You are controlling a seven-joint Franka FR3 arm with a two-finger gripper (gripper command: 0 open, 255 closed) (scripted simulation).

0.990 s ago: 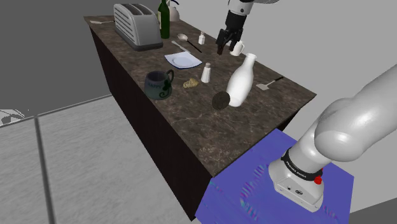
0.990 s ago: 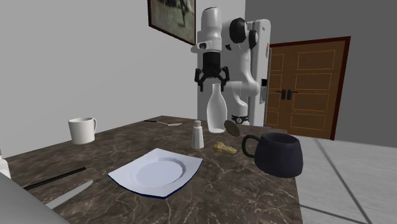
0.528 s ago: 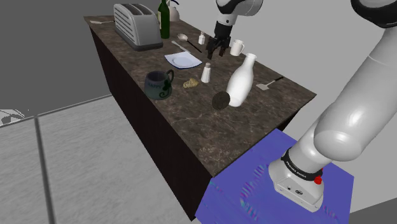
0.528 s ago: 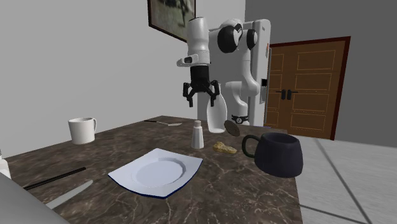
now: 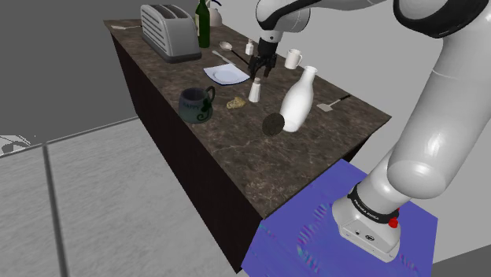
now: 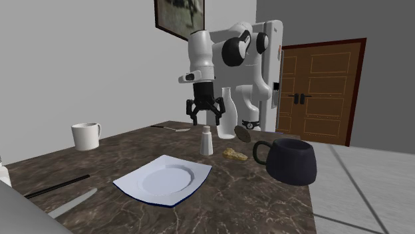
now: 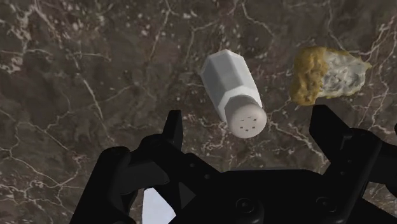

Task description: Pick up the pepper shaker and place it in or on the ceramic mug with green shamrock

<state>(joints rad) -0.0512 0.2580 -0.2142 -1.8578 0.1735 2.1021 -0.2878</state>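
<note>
A small white pepper shaker [image 5: 255, 89] [image 6: 207, 141] [image 7: 232, 94] stands upright on the dark marble counter [image 5: 236, 134], beside the white plate [image 5: 227, 75]. My gripper [image 5: 260, 72] [image 6: 202, 117] [image 7: 248, 130] hangs open just above it, fingers pointing down, and nothing is held. In the wrist view the shaker's holed cap sits between the two black fingers, untouched. The dark mug with a green mark [image 5: 196, 104] [image 6: 290, 160] stands on the counter on the shaker's shoulder-view left, near the counter's front edge.
A tall white bottle [image 5: 298, 101] and a dark round cookie [image 5: 273, 123] stand close to the shaker's right in the shoulder view. A yellowish food piece [image 5: 234, 102] [image 7: 321, 73] lies between shaker and mug. A toaster [image 5: 168, 31], green bottle [image 5: 203, 24], white cup [image 5: 293, 58], second shaker [image 5: 249, 47] and cutlery lie farther back.
The arm has swung toward the shoulder view's left and lowered, bringing the open gripper from near the white cup to just above the pepper shaker. Nothing on the counter moved.
</note>
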